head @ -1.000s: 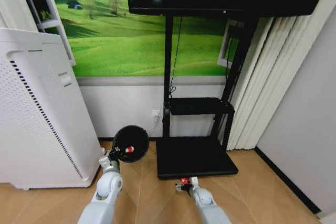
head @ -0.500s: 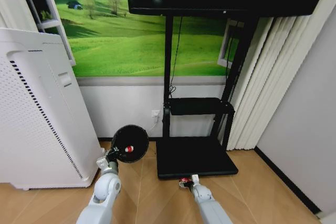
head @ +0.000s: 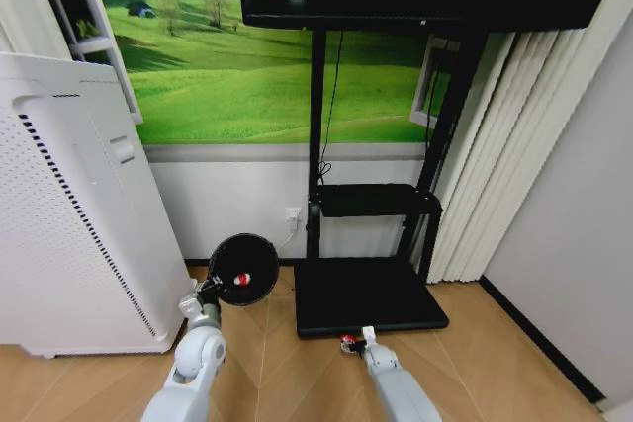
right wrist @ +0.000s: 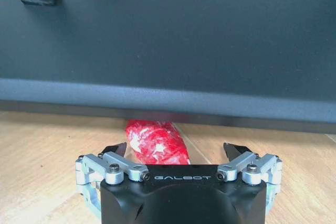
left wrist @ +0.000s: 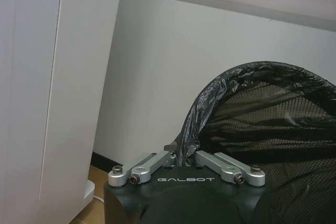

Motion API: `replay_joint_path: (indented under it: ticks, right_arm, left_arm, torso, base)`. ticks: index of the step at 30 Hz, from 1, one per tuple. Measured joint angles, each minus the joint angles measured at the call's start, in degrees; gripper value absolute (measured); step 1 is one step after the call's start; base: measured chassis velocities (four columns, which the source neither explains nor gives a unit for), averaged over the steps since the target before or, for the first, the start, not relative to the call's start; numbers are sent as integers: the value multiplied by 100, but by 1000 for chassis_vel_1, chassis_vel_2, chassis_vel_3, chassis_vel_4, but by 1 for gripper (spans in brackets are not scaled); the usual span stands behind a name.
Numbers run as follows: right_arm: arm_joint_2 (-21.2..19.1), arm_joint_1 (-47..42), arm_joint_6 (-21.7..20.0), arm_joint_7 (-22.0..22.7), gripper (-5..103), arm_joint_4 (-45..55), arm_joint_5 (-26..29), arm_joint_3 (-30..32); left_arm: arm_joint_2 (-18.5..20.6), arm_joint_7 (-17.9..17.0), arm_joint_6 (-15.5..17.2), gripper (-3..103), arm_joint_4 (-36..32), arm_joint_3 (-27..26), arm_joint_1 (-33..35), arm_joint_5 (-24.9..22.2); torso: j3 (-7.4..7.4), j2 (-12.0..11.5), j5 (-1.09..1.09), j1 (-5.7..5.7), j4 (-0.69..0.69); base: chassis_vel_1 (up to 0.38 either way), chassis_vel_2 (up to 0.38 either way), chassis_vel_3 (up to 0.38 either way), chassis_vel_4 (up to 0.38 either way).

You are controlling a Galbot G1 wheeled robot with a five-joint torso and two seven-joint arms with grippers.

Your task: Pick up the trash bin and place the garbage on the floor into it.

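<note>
Eased lower and slightly toward the stand base: right gripper spread wide, red wrapper between its jaws, ungrasped; left gripper clenched on bin rim, one wrapper inside.

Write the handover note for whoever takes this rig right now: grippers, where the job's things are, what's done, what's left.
Left gripper: shut on the rim of the trash bin, holding it tipped beside the white appliance.
Right gripper: open, low over the floor, fingers on either side of a red-and-white wrapper at the front edge of the TV stand base.
Done: bin picked up; one red-and-white piece shows inside it.
Left: close on this wrapper and drop it in the bin.
</note>
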Motion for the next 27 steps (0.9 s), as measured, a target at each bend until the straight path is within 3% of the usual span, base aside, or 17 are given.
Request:
replay_joint_path:
  ticks: [14, 22, 23, 25, 27]
  right_arm:
    - [9, 27, -16, 2, 101, -147, -103, 7]
    - [40, 39, 9, 24, 71, -194, -154, 5]
    - [40, 39, 9, 24, 71, -194, -154, 5]
    - [35, 27, 14, 30, 54, -193, -157, 3]
    - [34, 22, 17, 32, 49, -190, -158, 2]
  left_arm:
    - [40, 1, -2, 2, 1, -43, -31, -68]
    - [41, 53, -21, 2, 22, -144, -26, -94]
    - [41, 53, -21, 2, 22, -144, -26, -94]
    - [63, 77, -25, 2, 24, -185, -11, -106]
    - [68, 81, -26, 2, 25, -197, -10, -110]
  torso:
    - [0, 0, 0, 0, 0]
    - [-1, 0, 0, 0, 0]
    - [-1, 0, 0, 0, 0]
    - [-2, 0, 0, 0, 0]
    - [-2, 1, 0, 0, 0]
  base:
    - [0, 0, 0, 0]
    - [0, 0, 0, 0]
    - [0, 0, 0, 0]
    - [0, 0, 0, 0]
    - [0, 0, 0, 0]
